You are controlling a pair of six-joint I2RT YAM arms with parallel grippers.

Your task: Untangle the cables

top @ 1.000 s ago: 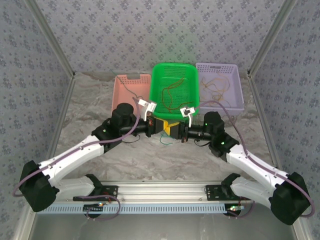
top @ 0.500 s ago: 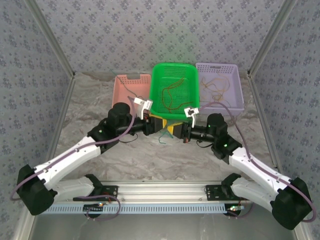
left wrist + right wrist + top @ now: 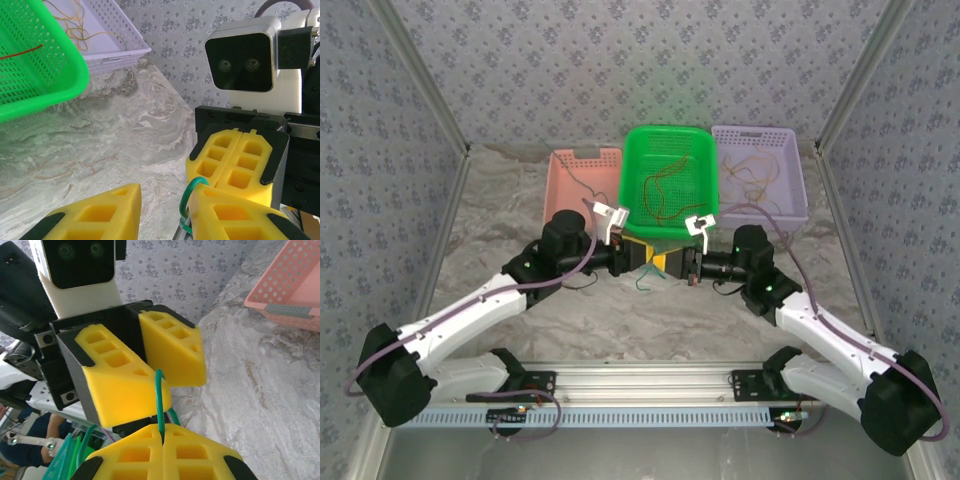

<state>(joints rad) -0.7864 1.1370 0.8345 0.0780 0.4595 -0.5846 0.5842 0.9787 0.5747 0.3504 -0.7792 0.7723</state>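
A thin green cable (image 3: 159,395) rises from my right gripper (image 3: 161,432), whose yellow jaws are shut on it. My left gripper (image 3: 165,200) faces it tip to tip and is open. The green cable (image 3: 191,197) curls against the inner edge of one left finger (image 3: 235,215) without being pinched. From above, both grippers, left (image 3: 642,255) and right (image 3: 672,263), meet just in front of the green basket (image 3: 638,140). The green cable's loose end (image 3: 645,281) hangs to the table. Red-orange and yellow cables (image 3: 660,190) lie in the green basket.
A pink basket (image 3: 560,205) with one thin wire stands left of the green one. A purple basket (image 3: 795,190) with yellow cables (image 3: 752,175) stands to its right. Patterned walls enclose the marbled table (image 3: 500,210). An aluminium rail (image 3: 640,380) runs along the near edge.
My left gripper went from shut to open, releasing the green cable. The right gripper closed on it. Both wrists shifted slightly near the green basket.
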